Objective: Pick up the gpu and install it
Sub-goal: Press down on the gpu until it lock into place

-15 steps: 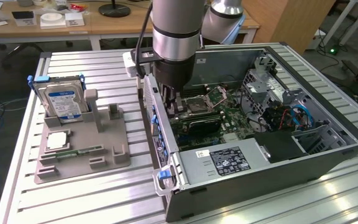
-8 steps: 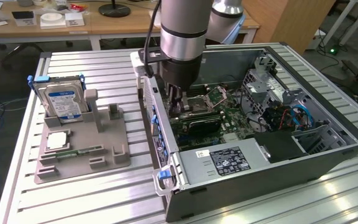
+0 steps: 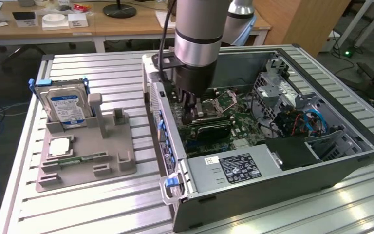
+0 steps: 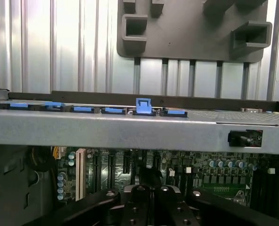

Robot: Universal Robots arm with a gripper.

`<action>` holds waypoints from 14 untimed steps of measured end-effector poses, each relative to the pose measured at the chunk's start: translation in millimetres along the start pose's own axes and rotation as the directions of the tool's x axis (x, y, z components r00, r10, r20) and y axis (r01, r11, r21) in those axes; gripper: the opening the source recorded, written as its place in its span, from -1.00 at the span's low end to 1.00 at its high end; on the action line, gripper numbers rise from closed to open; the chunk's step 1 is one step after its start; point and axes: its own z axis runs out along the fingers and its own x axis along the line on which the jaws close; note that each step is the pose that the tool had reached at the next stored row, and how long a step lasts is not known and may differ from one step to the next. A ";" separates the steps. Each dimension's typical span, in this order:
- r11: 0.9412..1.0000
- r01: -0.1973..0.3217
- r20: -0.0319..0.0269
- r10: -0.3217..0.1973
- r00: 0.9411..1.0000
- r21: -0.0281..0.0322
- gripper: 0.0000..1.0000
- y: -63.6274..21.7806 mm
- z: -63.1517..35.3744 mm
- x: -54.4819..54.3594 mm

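Observation:
My gripper [image 3: 189, 113] reaches down inside the open computer case [image 3: 343, 161], close to its rear wall. The fingers [image 4: 138, 194] are pressed together, shut, right over the green motherboard [image 4: 210, 176]. A black flat card with a green edge, the gpu [image 3: 210, 128], stands on the motherboard [image 3: 242, 127] just below and beside the fingertips. Whether the fingers touch it is hidden by the arm. A dark shape sits right ahead of the fingertips in the wrist view.
A grey parts holder [image 3: 102, 148] lies on the slatted table on the exterior view's left, with a silver hard drive [image 3: 66, 105], a small chip [image 3: 58, 146] and a green memory stick [image 3: 83, 158]. The case holds a power supply [image 3: 239, 168], drive cages [image 3: 284, 92] and blue latches [image 4: 143, 106].

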 end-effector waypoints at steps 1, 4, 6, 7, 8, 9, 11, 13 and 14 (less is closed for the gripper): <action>1.000 0.000 0.000 0.000 1.000 0.000 -0.80 -1.5 0.5 0.0; 1.000 0.000 0.000 0.000 1.000 0.000 -0.80 -4.5 1.5 0.1; 1.000 0.000 0.000 0.000 1.000 0.000 -0.80 -6.4 2.2 0.5; 1.000 0.000 0.000 0.000 1.000 0.000 -0.80 -7.0 2.9 1.1; 1.000 0.000 0.000 0.000 1.000 0.000 -0.80 -7.4 4.2 1.3; 1.000 0.000 0.000 0.000 1.000 0.000 -0.80 -7.4 5.5 1.6; 1.000 0.000 0.000 0.000 1.000 0.000 -0.80 -7.3 7.4 2.4; 1.000 0.000 0.000 0.000 1.000 0.000 -0.80 -7.4 8.7 3.3; 1.000 0.000 0.000 0.000 1.000 0.000 -0.80 -7.3 9.7 3.4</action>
